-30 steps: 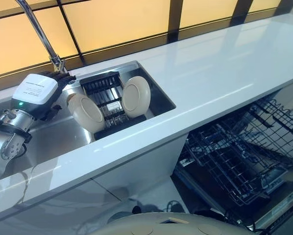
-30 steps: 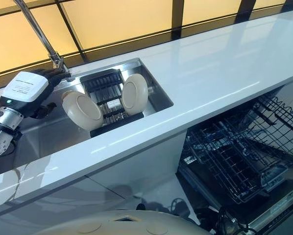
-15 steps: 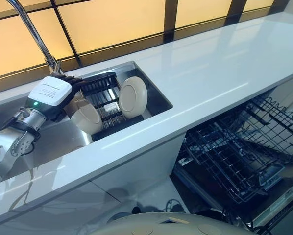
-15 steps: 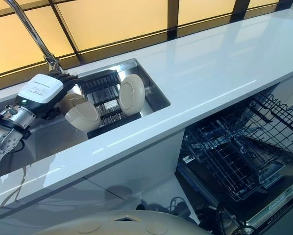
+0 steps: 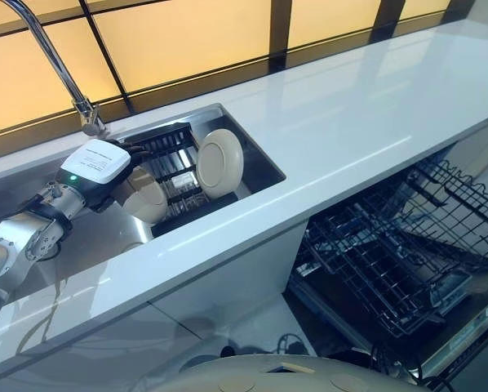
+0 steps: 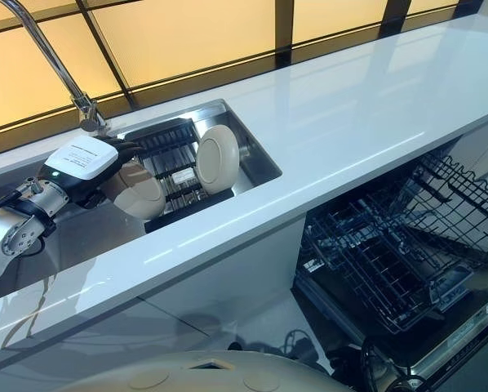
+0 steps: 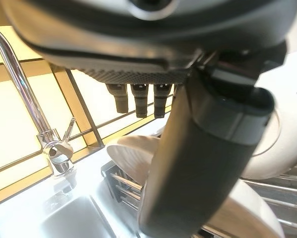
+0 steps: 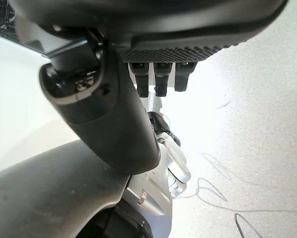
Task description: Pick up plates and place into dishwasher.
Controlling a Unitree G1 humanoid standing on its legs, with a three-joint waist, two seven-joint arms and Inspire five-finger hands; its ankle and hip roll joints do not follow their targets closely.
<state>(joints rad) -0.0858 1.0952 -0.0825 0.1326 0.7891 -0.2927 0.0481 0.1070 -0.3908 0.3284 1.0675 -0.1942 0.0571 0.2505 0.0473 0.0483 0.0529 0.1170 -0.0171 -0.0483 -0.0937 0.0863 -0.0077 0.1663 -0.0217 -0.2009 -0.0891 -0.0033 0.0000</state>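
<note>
Two cream plates stand on edge in a black rack inside the steel sink. My left hand reaches in from the left and is at the nearer plate. In the left wrist view its thumb lies across the front of that plate, and its straight fingers extend past the rim behind it. The second plate leans free at the rack's right end. My right hand hangs relaxed and empty over the floor.
A tall chrome faucet rises behind the sink on the left. The white counter runs off to the right. Below it, at the lower right, the dishwasher's wire rack is pulled out.
My left hand has moved right and down from beside the faucet base onto the nearer plate. Both plates stay in the rack.
</note>
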